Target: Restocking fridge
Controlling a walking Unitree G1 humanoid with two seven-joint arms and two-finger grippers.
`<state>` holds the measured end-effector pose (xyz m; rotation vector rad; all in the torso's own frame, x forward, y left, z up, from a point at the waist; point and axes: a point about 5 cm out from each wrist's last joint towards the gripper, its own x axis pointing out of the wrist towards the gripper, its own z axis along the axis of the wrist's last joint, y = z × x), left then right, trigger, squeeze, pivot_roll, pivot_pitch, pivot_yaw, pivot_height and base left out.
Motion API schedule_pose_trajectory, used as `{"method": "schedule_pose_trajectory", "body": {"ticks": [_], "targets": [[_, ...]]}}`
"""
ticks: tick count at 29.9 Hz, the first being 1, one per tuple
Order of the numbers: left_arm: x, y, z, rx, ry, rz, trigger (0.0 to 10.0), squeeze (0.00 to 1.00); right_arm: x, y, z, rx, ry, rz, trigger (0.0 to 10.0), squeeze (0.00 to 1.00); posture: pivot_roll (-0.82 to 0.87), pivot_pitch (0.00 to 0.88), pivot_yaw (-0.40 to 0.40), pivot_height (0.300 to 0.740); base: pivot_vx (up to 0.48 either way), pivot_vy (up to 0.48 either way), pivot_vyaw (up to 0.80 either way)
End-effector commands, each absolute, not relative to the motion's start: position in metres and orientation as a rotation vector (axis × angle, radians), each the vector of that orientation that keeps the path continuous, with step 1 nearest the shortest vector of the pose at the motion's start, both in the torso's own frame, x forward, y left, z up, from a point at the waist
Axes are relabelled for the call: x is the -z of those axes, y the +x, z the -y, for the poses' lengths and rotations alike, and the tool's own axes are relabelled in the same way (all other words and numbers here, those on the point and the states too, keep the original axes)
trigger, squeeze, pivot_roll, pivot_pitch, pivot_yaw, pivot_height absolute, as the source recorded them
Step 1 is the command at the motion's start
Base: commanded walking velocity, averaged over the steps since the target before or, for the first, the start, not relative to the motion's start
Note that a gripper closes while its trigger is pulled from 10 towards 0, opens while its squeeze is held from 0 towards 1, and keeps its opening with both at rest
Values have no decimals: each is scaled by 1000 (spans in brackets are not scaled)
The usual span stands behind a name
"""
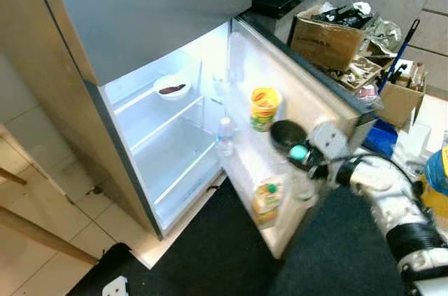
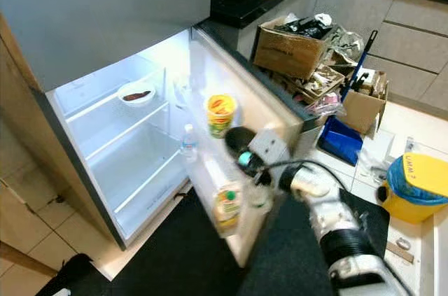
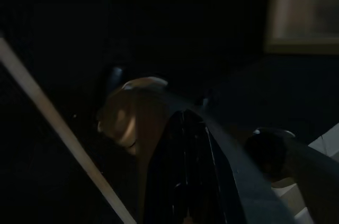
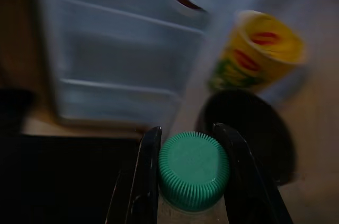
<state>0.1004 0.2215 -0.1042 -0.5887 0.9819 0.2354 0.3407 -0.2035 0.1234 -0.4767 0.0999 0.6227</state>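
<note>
Blur softens the yellow cup (image 4: pixel 258 49); the green-capped bottle (image 4: pixel 194 170) runs off the frame's edge; the left wrist view is nearly black.

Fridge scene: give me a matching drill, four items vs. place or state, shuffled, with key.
Items:
1. white bowl
2. yellow cup
3. green-capped bottle
4. clear water bottle

Places:
A. between the right hand fingers
B. upper shelf inside the fridge
C. upper part of the open door, beside a black bowl
D. door, below the yellow cup, nearer the hinge

Pairs: 1-B, 2-C, 3-A, 4-D
</note>
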Motion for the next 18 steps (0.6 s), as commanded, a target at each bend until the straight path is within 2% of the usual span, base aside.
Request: {"method": "schedule_pose_trajectory", "body": {"ticks": [1,2,3,4,7,11,18], "targets": [[104,99,-226,-234,-570,-988,10000,0,-131,346,223,-497,-510,-87,10000,0,-72,0,-44,740,0,0,0],[104,99,-226,-234,-570,-988,10000,0,-131,346,223,-497,-510,-87,10000,0,-72,0,-44,740,0,0,0],[103,108,-220,-224,-571,-980,10000,0,-136,347,246,-380,-535,-106,10000,0,-71,0,-45,740,0,0,0],[103,112,-218,-221,-572,-978,10000,0,-138,347,255,-334,-543,-109,10000,0,-71,0,-45,740,0,0,0],[102,117,-214,-214,-571,-974,10000,0,-140,346,264,-307,-541,-110,10000,0,-75,0,-44,740,0,0,0],[101,125,-210,-204,-570,-967,10000,0,-121,339,252,-411,-511,-147,10000,0,-74,0,-42,740,0,0,0],[100,129,-209,-199,-567,-962,10000,0,-90,329,236,-463,-448,-215,10000,0,-74,0,-39,740,0,0,0]]}}
